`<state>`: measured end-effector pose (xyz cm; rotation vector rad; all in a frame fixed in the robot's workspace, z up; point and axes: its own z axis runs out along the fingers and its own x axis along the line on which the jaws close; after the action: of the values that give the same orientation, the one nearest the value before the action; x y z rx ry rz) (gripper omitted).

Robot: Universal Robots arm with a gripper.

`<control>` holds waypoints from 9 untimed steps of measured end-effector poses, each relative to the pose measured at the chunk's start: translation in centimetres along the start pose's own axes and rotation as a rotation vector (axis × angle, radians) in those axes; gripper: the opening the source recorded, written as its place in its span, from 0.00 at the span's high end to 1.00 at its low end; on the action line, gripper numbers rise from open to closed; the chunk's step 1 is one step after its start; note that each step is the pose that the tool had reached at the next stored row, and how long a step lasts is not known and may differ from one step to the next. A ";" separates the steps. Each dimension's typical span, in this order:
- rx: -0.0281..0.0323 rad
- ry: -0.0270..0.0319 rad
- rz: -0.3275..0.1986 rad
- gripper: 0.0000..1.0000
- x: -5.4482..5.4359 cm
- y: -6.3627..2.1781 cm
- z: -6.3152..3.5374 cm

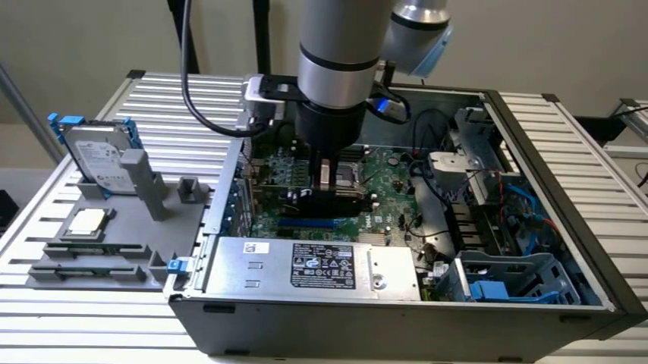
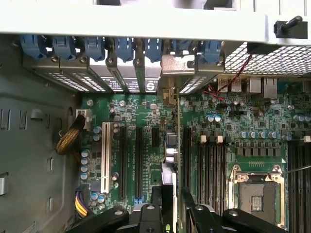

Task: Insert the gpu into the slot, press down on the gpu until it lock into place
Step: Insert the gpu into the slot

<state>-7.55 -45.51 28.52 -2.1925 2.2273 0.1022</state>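
As the pincer [image 1: 326, 188] held the gpu [image 1: 336, 203] upright in its part-open grip, the card hung over the motherboard [image 1: 390, 186], with the blue slot [image 1: 309, 224] just below the pincer; contact between them could not be told. Farther from the pincer lay the silver power supply [image 1: 248, 262], its label [image 1: 322, 265] too small to read.
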 end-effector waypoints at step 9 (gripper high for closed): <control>-0.0014 -0.0005 0.001 0.74 0.0 0.03 0.01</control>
<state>-7.58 -45.51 28.51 -2.1922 2.2284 0.1044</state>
